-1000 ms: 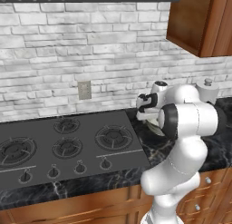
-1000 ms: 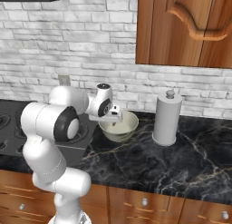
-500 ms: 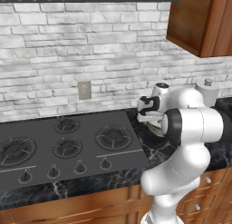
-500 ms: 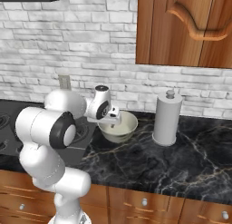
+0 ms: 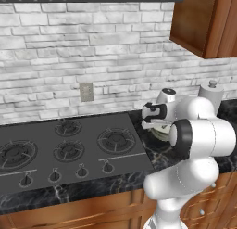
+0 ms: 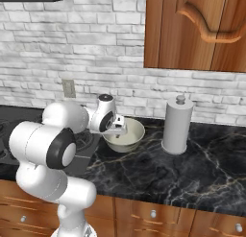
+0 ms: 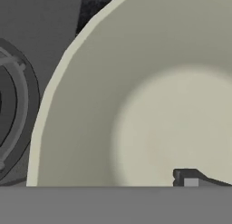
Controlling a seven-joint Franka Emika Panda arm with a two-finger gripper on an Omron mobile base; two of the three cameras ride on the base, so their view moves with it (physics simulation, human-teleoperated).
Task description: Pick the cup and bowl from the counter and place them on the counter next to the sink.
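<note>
Bowl (image 6: 126,135) sits on the counter (image 6: 192,169) just right of the stove (image 5: 69,144), so I hold my gripper (image 6: 118,131) low over its left rim for a rim grasp. One fingertip (image 7: 190,177) is inside; jaw opening I cannot tell.

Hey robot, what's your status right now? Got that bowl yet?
Gripper low over the bowl, one fingertip inside it; grip cannot be told. Bowl sits on the counter beside the stovetop. Grey cylinder stands close by.
</note>
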